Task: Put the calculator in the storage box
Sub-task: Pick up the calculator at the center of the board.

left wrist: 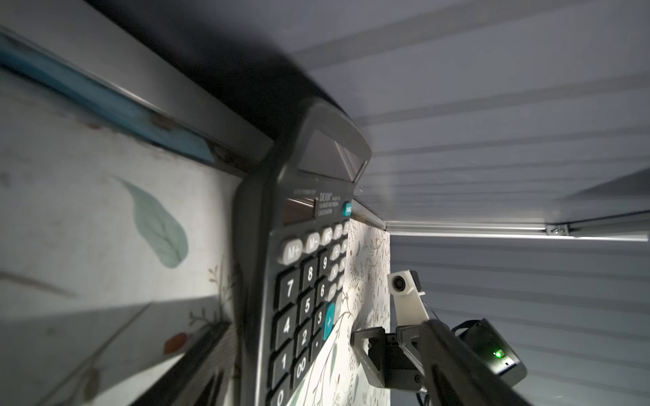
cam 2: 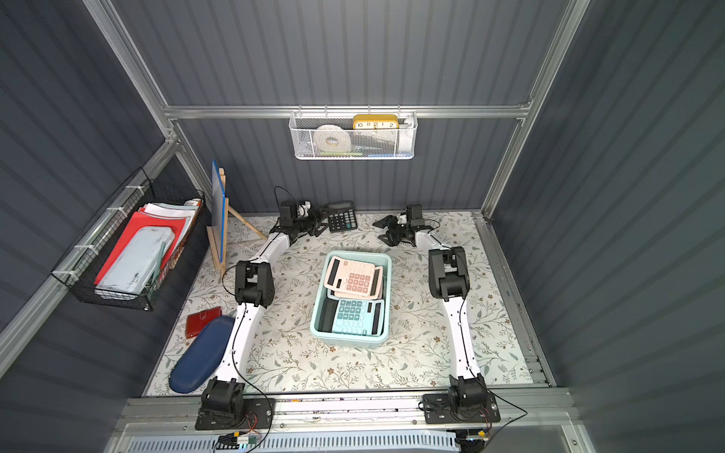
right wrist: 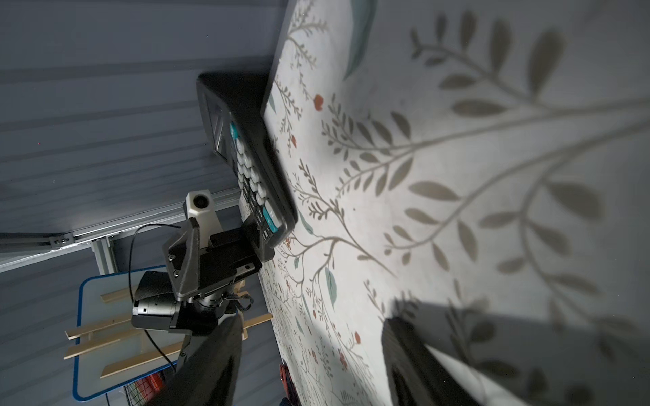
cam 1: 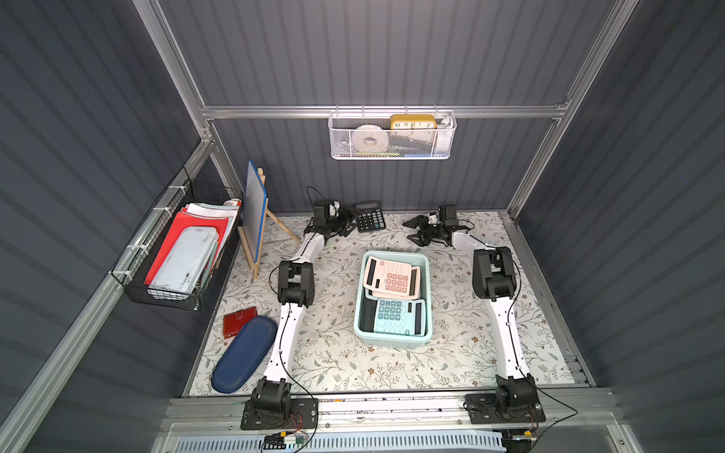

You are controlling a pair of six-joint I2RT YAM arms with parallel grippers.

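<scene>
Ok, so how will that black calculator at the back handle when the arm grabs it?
Likely stiff: the black calculator looks like a hard plastic slab. Its smooth sides may slip in a pinch. Leaning against the back wall, it could slide or tip if nudged.

Black calculator [cam 1: 370,220] by back wall; mint storage box [cam 1: 394,340] mid-table

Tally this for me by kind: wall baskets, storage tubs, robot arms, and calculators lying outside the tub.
Wall baskets: 2, the white mesh basket and the black wire basket.
Storage box: 1.
Robot arms: 2, the left arm and the right arm.
Calculators outside the box: 1, the black calculator.
Total: 6.
</scene>
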